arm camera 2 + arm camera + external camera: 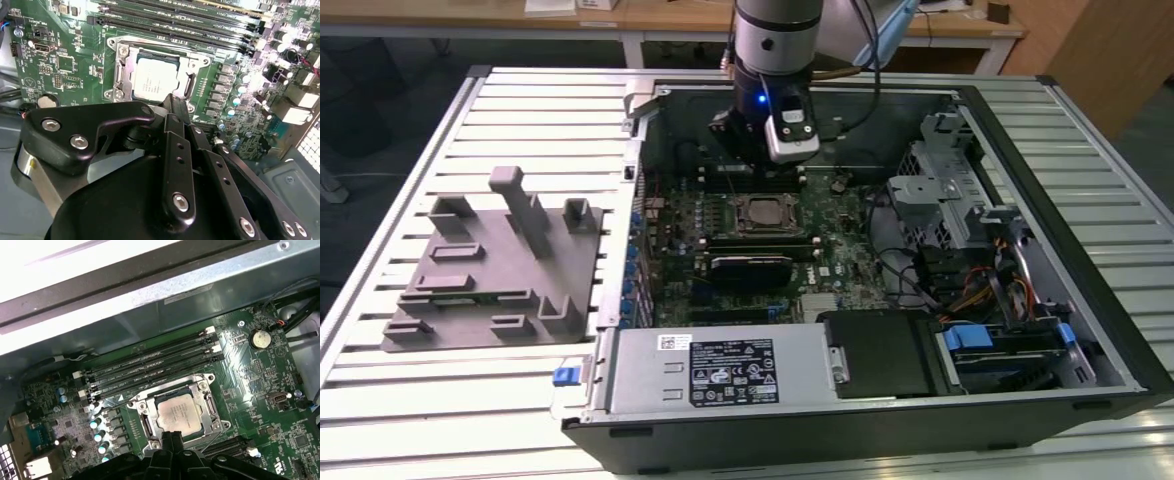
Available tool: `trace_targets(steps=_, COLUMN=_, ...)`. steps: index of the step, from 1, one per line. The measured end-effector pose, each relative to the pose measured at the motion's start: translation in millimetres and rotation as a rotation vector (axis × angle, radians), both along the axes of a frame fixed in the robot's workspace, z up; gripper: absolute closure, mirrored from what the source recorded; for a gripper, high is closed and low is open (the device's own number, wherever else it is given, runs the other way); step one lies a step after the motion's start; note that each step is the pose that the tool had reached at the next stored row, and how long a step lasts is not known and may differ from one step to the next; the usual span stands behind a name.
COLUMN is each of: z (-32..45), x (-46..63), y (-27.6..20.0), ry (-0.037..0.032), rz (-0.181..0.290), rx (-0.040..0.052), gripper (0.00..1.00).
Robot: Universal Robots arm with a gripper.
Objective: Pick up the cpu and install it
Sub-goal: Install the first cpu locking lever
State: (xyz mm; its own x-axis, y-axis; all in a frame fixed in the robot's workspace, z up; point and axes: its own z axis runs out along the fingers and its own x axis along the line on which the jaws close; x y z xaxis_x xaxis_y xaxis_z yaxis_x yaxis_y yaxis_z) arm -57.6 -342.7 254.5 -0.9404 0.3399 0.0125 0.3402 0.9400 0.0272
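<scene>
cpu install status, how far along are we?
Done: the cpu lies in the socket on the motherboard. In hand: nothing; the gripper is by the socket's edge, fingers shut and empty. Left: whether the cpu is fully seated or the frame latched, I cannot tell.

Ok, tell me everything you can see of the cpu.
The cpu is a flat square chip, shiny silver-grey metal on top with a thin pale rim. It lies flat in the metal-framed socket on the green board, beside the memory slots. The shut gripper hangs near one edge; contact cannot be told.
</scene>
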Motion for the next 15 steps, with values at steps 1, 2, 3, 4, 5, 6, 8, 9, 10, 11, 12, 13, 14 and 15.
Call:
trace_targets(steps=1, z=0.0, x=-0.1, y=-0.4, ry=0.0000, rz=0.004, rx=-0.0001, gripper=0.89)
trace_targets(steps=2, z=0.0, x=-0.5, y=-0.8, ry=0.0000, rz=0.008, rx=0.0000, gripper=0.89)
trace_targets(steps=3, z=0.0, x=-1.1, y=-1.2, ry=0.0000, rz=0.014, rx=0.0001, gripper=0.89)
trace_targets(steps=4, z=-0.1, x=-1.3, y=-1.2, ry=0.0000, rz=0.026, rx=0.0001, gripper=0.89)
trace_targets(steps=5, z=0.0, x=-1.3, y=-1.2, ry=0.0000, rz=0.044, rx=0.0000, gripper=0.89)
trace_targets(steps=6, z=0.0, x=-1.3, y=-1.2, ry=0.0000, rz=0.062, rx=-0.0001, gripper=0.89)
trace_targets(steps=8, z=0.0, x=-1.3, y=-1.2, ry=0.0001, rz=0.098, rx=-0.0001, gripper=0.89)
trace_targets(steps=9, z=-0.1, x=-1.3, y=-1.2, ry=0.0000, rz=0.116, rx=0.0000, gripper=0.89)
trace_targets(steps=10, z=-0.1, x=-1.3, y=-1.2, ry=0.0000, rz=0.134, rx=0.0000, gripper=0.89)
trace_targets(steps=11, z=-0.1, x=-1.3, y=-1.2, ry=0.0000, rz=0.152, rx=0.0000, gripper=0.89)
trace_targets(steps=12, z=-0.1, x=-1.3, y=-1.2, ry=0.0000, rz=0.171, rx=0.0000, gripper=0.89)
trace_targets(steps=13, z=-0.2, x=-1.3, y=-1.2, ry=0.0000, rz=0.190, rx=0.0000, gripper=0.89)
trace_targets(steps=14, z=-0.2, x=-1.3, y=-1.2, ry=0.0000, rz=0.208, rx=0.0000, gripper=0.89)
trace_targets(steps=15, z=-0.2, x=-1.4, y=-1.2, ry=0.0000, rz=0.225, rx=0.0000, gripper=0.89)
